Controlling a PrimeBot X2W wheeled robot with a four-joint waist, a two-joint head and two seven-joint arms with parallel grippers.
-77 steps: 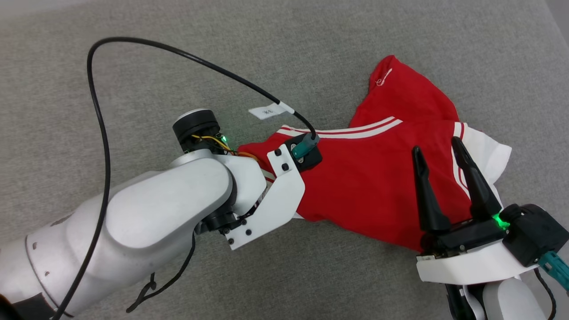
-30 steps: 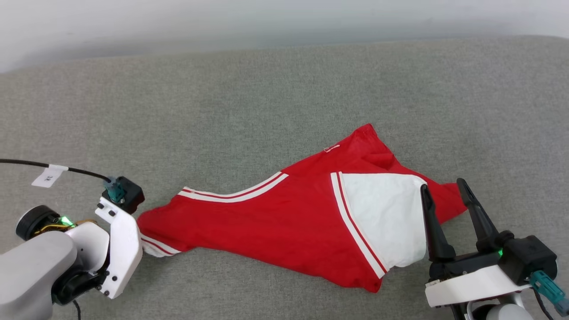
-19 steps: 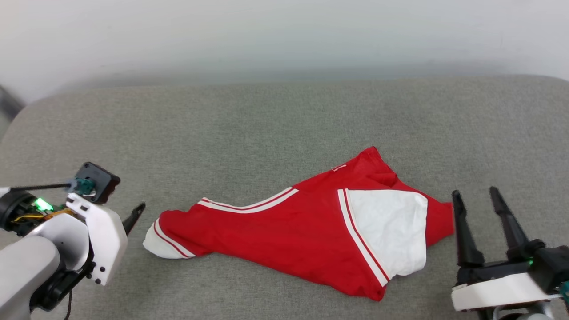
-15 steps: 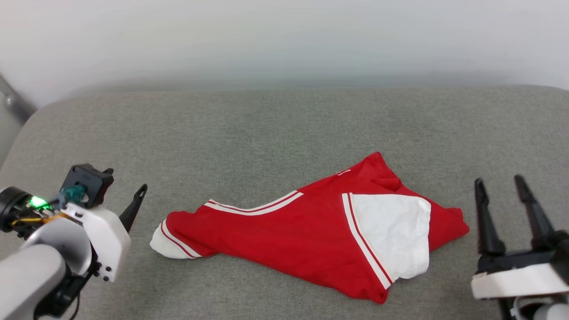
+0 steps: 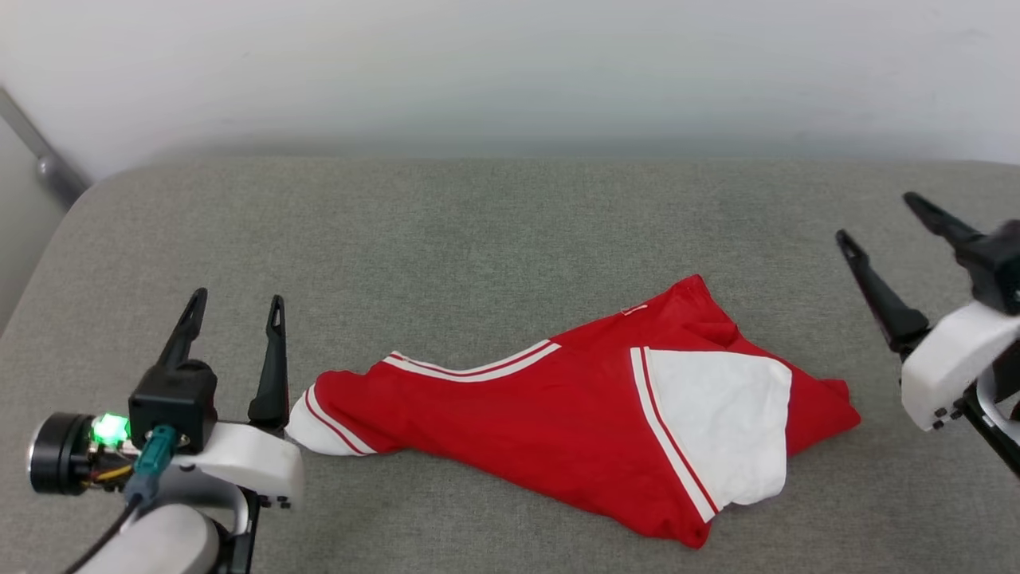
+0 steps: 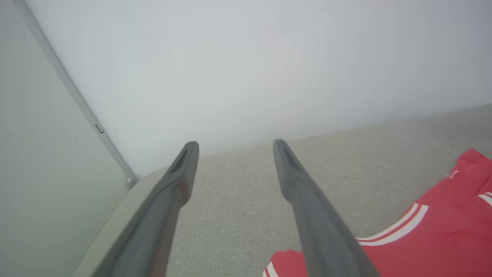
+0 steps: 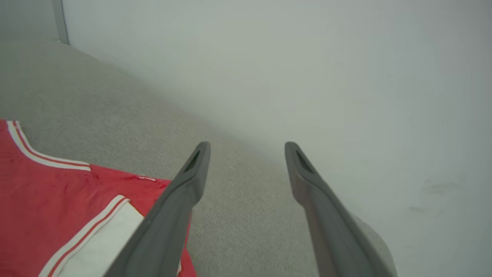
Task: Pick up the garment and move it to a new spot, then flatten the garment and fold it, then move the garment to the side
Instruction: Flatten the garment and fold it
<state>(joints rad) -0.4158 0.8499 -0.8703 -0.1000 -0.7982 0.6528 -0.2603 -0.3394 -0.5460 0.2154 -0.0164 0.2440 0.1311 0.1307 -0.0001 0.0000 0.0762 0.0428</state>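
The garment (image 5: 550, 414), a red jersey with white sleeves and red-white striped trim, lies crumpled and stretched sideways on the grey cushion (image 5: 478, 239). One white sleeve (image 5: 717, 422) is folded over its right part. My left gripper (image 5: 237, 303) stands open just left of the garment's left sleeve end, holding nothing. In the left wrist view my left gripper (image 6: 235, 144) points at the back wall, with the garment (image 6: 423, 238) at the lower right. My right gripper (image 5: 872, 219) is open, raised to the right of the garment. The right wrist view has my right gripper (image 7: 246, 145) and the garment (image 7: 57, 200) at its lower left.
A pale wall (image 5: 510, 72) runs behind the cushion. The cushion's rounded left edge (image 5: 48, 239) meets a metal strip (image 5: 40, 151) in the corner. Bare grey fabric lies all round the garment.
My left gripper has lifted away from the garment's left sleeve end and turned its fingers upright. My right gripper has lifted away to the right. The camera has tilted up.
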